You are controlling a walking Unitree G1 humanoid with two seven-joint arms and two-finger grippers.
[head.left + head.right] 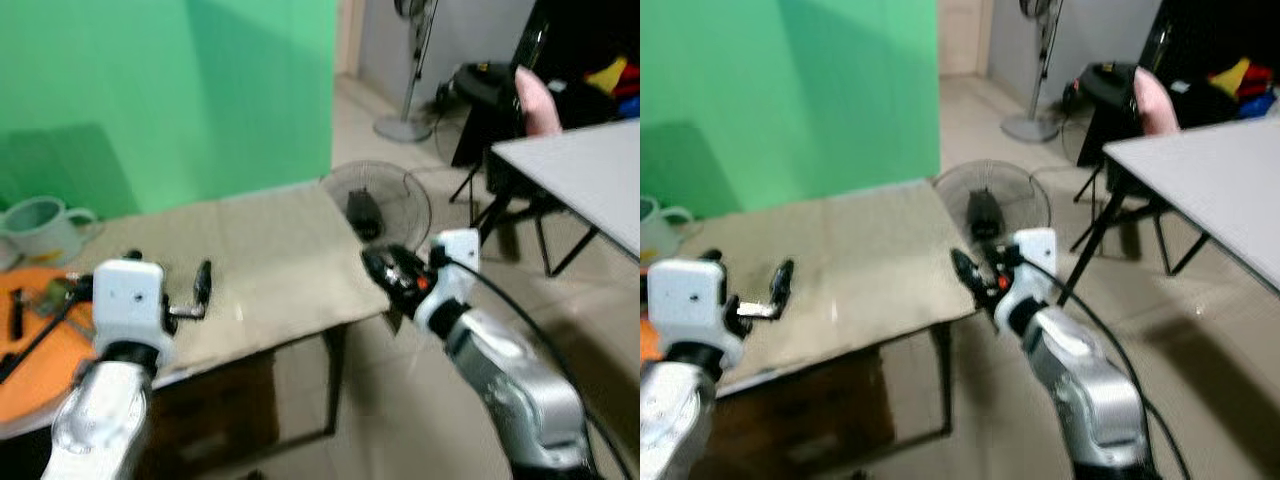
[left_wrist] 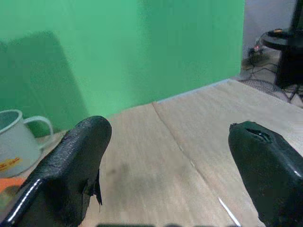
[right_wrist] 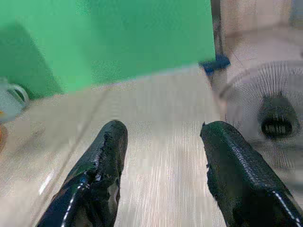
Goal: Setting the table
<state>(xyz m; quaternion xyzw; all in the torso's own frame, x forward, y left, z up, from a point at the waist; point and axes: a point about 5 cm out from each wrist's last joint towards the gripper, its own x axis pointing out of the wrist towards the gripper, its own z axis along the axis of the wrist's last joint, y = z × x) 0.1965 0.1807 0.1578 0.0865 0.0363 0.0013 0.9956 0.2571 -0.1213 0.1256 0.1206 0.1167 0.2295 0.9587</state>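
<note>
Table [image 1: 270, 250] matt pale wood; mug [image 2: 14, 142] glossy enamel; end effector fingers [image 2: 71, 165] rough black rubber.

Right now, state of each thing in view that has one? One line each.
left claw: open, empty, over the table
right claw: open, empty, at the table's right edge
mug: upright on the table, by the green wall
orange plate: flat on the table, dark utensils on it
floor fan: on the floor, blades not discernible
</note>
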